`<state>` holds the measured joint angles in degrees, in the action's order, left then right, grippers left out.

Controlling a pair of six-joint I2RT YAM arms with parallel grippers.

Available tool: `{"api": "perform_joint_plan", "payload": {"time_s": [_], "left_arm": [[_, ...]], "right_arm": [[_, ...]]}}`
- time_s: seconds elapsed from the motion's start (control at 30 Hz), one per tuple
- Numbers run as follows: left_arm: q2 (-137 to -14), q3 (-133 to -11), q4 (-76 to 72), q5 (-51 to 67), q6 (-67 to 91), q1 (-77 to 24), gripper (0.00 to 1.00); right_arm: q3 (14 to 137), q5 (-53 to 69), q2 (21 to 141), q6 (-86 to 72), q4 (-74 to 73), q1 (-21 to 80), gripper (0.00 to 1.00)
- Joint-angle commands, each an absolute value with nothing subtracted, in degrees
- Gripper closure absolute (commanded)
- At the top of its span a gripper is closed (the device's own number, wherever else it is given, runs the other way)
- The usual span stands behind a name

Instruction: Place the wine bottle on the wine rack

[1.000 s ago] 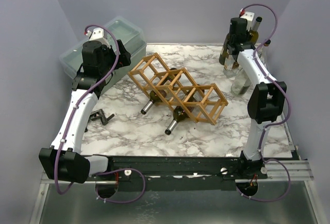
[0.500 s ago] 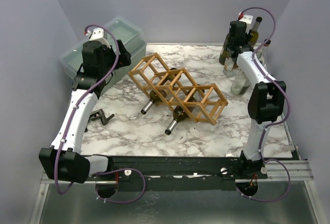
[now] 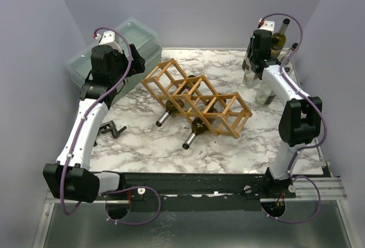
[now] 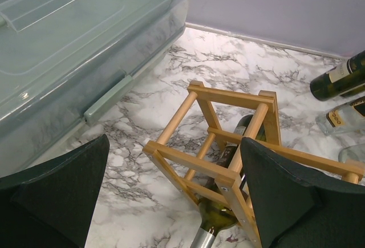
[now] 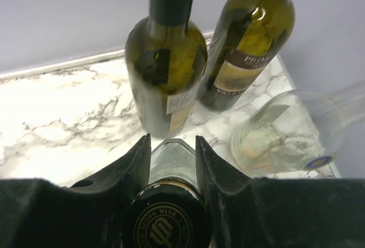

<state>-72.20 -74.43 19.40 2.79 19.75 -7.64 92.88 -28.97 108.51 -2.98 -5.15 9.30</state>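
Your right claw (image 5: 171, 148) pinches the upright bottle (image 5: 165, 225) by its neck; the rack (image 3: 197, 100) lies to its left, cells level.

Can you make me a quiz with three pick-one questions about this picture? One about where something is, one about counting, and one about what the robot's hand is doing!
1. Where is the pale green see-through plastic box?
A) far left corner
B) far right corner
C) near edge, in the middle

2. How many bottles lie in the light-brown wooden lattice rack?
A) none
B) two
C) five

3. What is the right hand doing?
A) standing wide open
B) shut on the neck of a clear glass bottle with a black cap
C) holding the rack

Answers:
1 A, it sits at the back on the left.
2 B, two bottle tops poke out of the rack's near side.
3 B, its fingers press both sides of the neck.
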Motion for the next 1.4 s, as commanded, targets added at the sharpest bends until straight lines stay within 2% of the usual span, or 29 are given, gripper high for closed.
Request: {"api": "perform_joint_plan", "payload": {"time_s": [0.0,0.27,0.47,0.83,1.0,1.27,1.37], "left_arm": [[-72.8,-74.7,19.2,4.3,20.5,-7.8,0.01],[-73.2,-74.5,19.1,4.0,20.5,-8.0,0.01],[-72.9,-74.5,19.1,3.7,20.3,-8.3,0.01],[-72.2,-74.3,19.1,2.2,19.7,-8.9,0.01],[-71.9,-74.4,19.1,2.8,20.0,-9.0,0.01],[-72.2,-74.4,19.1,2.4,19.7,-9.3,0.02],[-71.9,-74.4,19.1,2.6,19.5,-9.4,0.02]], "right_arm": [[88.4,-25.0,100.7,-2.5,4.0,9.9,0.99],[77.9,-17.9,89.5,2.3,19.8,9.9,1.00],[76.4,-10.3,82.9,1.9,23.7,9.9,0.99],[78.2,12.0,71.3,-9.0,21.5,10.0,0.99],[75.2,21.3,66.6,-16.2,28.3,10.5,0.99],[77.2,32.7,65.4,-28.5,34.1,13.5,0.99],[78.4,35.3,66.2,-28.0,33.7,18.6,0.99]]}}
